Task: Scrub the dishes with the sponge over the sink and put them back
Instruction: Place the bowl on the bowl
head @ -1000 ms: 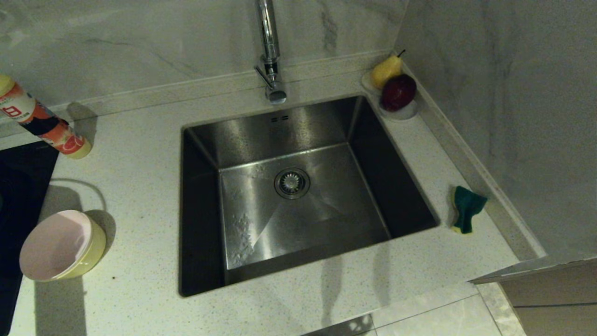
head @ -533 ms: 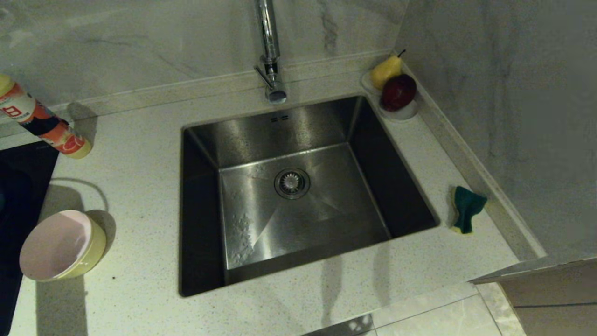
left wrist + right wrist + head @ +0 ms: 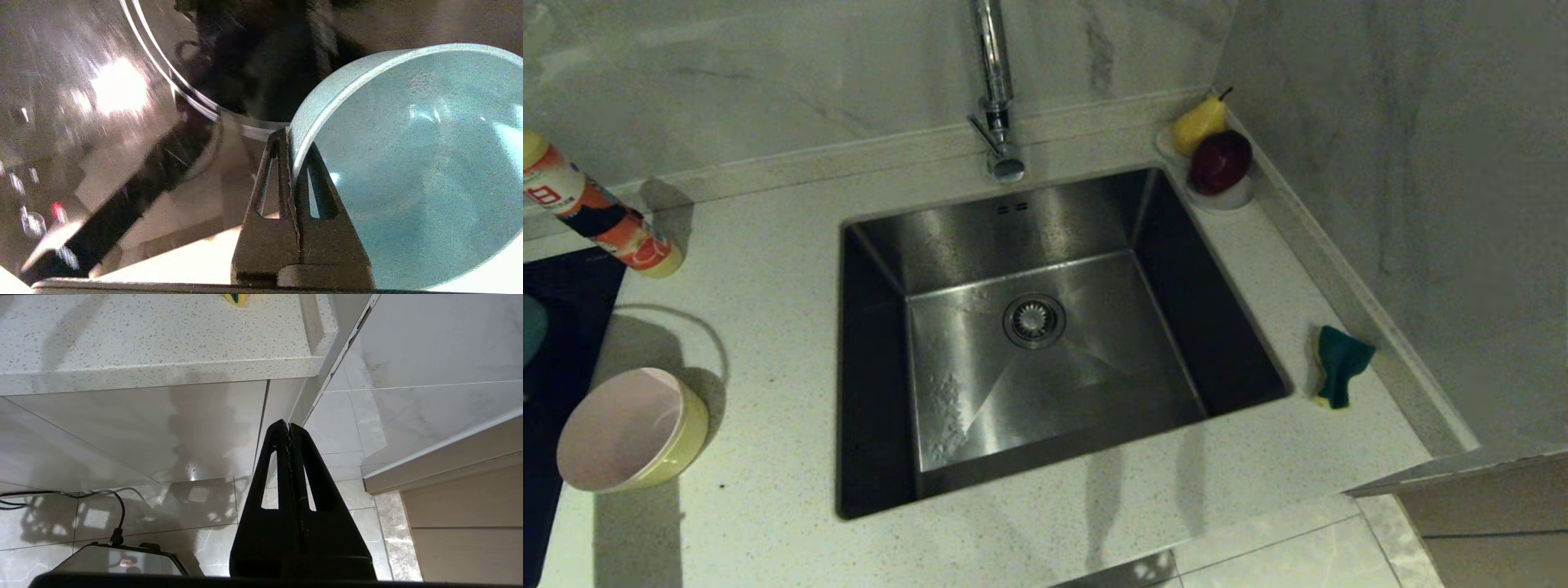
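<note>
1. The sink (image 3: 1045, 359) is a square basin of brushed stainless steel with sharp creased corners, set into a pale speckled stone counter (image 3: 768, 269). A round slotted drain strainer (image 3: 1034, 320) sits in the middle of its floor, and a tall chrome tap (image 3: 995, 90) rises behind it against marbled wall tile.
2. On the counter to the left of the basin, a pale pink bowl (image 3: 619, 429) is nested inside a yellow bowl (image 3: 682, 437). Both are smooth plastic, and the pair tips so the open mouth faces up and towards the left.
3. The light blue bowl (image 3: 412, 163) is matte, smooth plastic with a thin rounded rim. It is pinched at that rim by the left gripper (image 3: 291, 163), one black finger inside the wall and one outside, closed tight on it. The bowl is held off the surface on its edge, mouth turned sideways. Only a sliver of it shows at the far left in the head view, over a dark glossy cooktop (image 3: 564, 302).
4. The sponge (image 3: 1338, 365) lies on the counter right of the sink, near the wall. Its dark green scouring face is up, yellow foam peeking out below, the piece buckled, its long axis running roughly front to back.
5. The right gripper (image 3: 289, 426) hangs below the counter's edge over glossy floor tile, its black fingers pressed together on nothing.
6. A white saucer (image 3: 1225, 196) in the back right corner holds a yellow pear and a dark red fruit.
</note>
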`<state>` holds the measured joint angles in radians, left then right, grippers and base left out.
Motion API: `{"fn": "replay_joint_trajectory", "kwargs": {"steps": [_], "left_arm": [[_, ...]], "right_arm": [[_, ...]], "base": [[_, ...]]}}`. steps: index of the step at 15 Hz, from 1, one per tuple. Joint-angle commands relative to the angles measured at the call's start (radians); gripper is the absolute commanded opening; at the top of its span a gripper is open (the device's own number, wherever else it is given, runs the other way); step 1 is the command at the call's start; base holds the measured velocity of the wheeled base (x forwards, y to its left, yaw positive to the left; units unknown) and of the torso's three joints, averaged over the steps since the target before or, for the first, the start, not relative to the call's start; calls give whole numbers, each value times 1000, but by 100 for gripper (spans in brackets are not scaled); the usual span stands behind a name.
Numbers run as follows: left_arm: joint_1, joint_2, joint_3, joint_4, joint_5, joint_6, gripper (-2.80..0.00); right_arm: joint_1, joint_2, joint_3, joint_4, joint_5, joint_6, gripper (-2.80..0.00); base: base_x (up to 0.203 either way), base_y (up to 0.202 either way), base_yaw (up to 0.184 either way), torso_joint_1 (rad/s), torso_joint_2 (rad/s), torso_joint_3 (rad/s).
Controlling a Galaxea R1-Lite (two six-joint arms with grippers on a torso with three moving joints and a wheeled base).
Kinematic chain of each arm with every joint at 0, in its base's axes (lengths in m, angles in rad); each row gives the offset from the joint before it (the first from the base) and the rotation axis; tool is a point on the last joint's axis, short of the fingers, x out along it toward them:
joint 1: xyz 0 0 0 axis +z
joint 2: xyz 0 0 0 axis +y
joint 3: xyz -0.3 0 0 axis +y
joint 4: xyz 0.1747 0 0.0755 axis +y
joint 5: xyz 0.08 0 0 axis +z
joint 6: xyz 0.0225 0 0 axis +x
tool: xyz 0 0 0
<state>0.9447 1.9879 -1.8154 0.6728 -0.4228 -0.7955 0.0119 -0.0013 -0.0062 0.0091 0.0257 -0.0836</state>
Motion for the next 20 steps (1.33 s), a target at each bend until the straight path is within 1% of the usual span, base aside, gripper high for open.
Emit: {"fn": "replay_joint_trajectory", "kwargs": {"steps": [1,2,3,5,6,8,9,10,12,14,15,17,18,19,20], "left_arm": [[0,-100,-30,41,-6,-3,-280],[0,-137,-34,69,-11,4,-280],[-1,-169,-31,97,-19,23,-280],[-1,-213,-11,193,-41,117,-280],[-1,-233,-5,226,-56,145,-280],[-5,-283,50,264,-96,210,-280],[-17,-302,95,268,-105,247,-280],[-47,-319,130,271,-105,267,-280],[-82,-355,203,264,-98,293,-280],[-126,-369,255,264,-89,379,-280],[-149,-372,275,262,-87,402,-280],[-193,-373,286,262,-80,414,-280],[-216,-375,298,262,-66,431,-280],[-235,-374,311,260,-28,460,-280],[-251,-373,319,259,-3,476,-280]], "right_arm": [[0,-3,0,0,0,-1,-280],[0,-3,0,0,0,-1,-280],[0,-3,0,0,0,-1,-280],[0,-3,0,0,0,-1,-280],[0,-2,0,0,0,-1,-280],[0,-3,0,0,0,-1,-280],[0,-2,0,0,0,-1,-280],[0,-2,0,0,0,-1,-280],[0,-3,0,0,0,-1,-280],[0,-3,0,0,0,-1,-280],[0,-2,0,0,0,-1,-280],[0,-2,0,0,0,-1,-280],[0,-3,0,0,0,-1,-280],[0,-3,0,0,0,-1,-280],[0,-2,0,0,0,-1,-280]], "base": [[0,0,0,0,0,0],[0,0,0,0,0,0],[0,0,0,0,0,0],[0,0,0,0,0,0],[0,0,0,0,0,0],[0,0,0,0,0,0],[0,0,0,0,0,0],[0,0,0,0,0,0],[0,0,0,0,0,0],[0,0,0,0,0,0],[0,0,0,0,0,0],[0,0,0,0,0,0],[0,0,0,0,0,0],[0,0,0,0,0,0],[0,0,0,0,0,0]]}}
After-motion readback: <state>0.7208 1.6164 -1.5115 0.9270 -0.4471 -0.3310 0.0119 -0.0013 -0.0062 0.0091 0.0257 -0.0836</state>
